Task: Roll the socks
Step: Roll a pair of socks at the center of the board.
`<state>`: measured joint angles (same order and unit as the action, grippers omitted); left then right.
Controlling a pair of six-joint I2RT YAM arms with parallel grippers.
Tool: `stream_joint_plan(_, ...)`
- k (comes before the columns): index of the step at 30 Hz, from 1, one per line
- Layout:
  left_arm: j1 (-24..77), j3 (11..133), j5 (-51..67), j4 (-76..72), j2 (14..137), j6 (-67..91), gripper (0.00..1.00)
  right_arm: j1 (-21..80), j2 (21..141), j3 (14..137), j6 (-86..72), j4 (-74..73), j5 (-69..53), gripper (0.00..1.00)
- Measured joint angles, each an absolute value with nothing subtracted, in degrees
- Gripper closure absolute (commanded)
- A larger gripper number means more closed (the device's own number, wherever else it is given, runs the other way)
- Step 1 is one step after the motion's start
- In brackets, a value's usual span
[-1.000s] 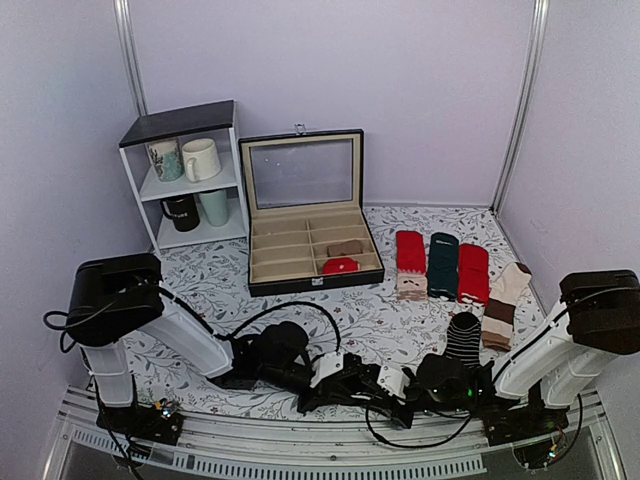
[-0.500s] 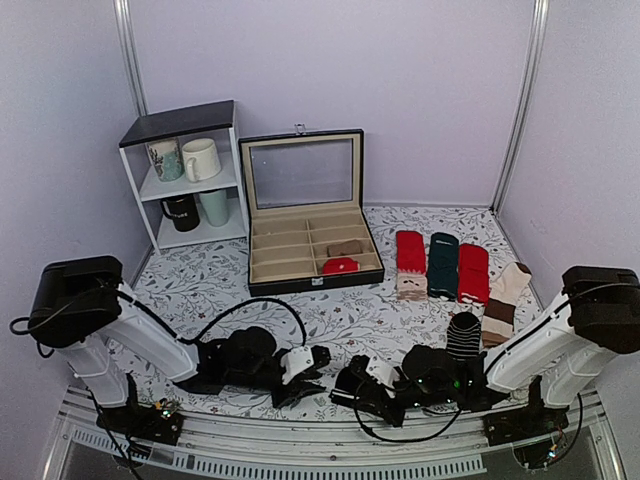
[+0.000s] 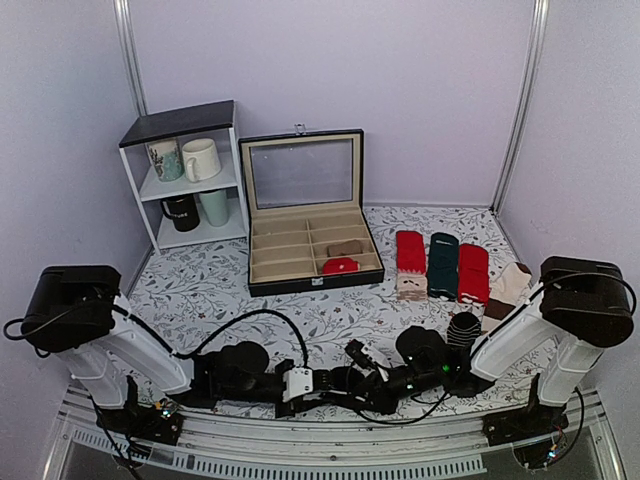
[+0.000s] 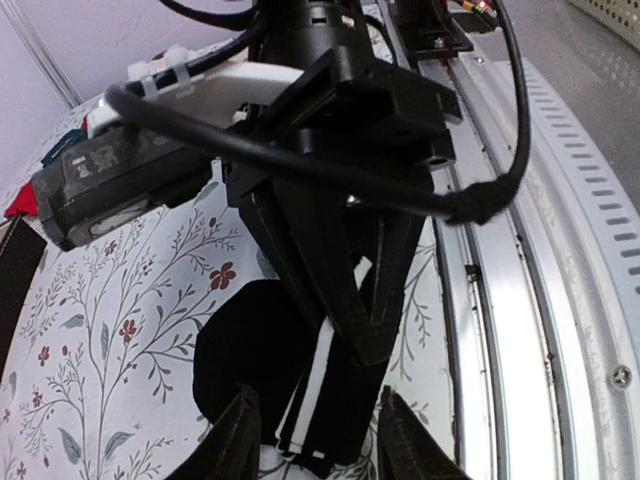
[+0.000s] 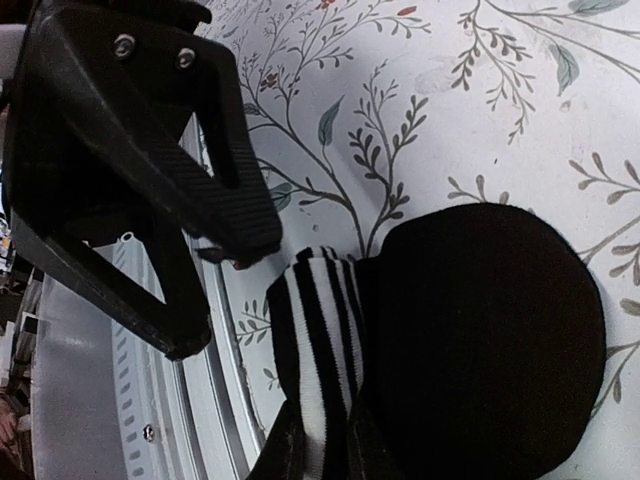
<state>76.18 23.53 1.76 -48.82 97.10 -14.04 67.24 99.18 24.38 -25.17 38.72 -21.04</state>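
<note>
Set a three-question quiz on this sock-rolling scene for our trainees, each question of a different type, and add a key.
1. True or false: the left gripper is clamped shut on the black sock.
2. Which part of it does the right gripper pinch? A toe; B banded cuff; C heel.
3. Fill in: the white shelf holds four ___.
Key: 1 false; 2 B; 3 mugs.
</note>
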Motion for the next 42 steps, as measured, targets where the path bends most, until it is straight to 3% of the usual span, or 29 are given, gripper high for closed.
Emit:
stream_joint_plan(15, 79.15, 25.26, -0.64, -49.04, 102.52, -16.53, 0.65, 65.67, 100.31, 27.83, -28.73, 33.56, -25.82, 0.9)
stream_joint_plan(20, 79.4, 26.39, -2.66, -48.77, 104.4, -16.16, 0.99, 65.39, 100.57, 28.27, -28.73, 32.97, -26.59, 0.9)
stream_joint_plan(28, 79.64, 26.3, -4.43, -47.97, 103.7, -12.8, 1.0, 65.17, 100.57, 28.64, -28.58, 32.25, -27.22, 0.83)
stream_joint_plan(35, 79.7, 27.92, -4.84, -42.48, 102.17, -6.76, 1.0, 65.28, 98.65, 29.06, -25.85, 30.11, -26.39, 0.62)
stream_joint_plan(42, 77.43, 28.69, -1.48, -38.0, 100.33, 0.73, 1.0, 65.56, 89.12, 23.07, -18.57, 27.62, -15.86, 0.54)
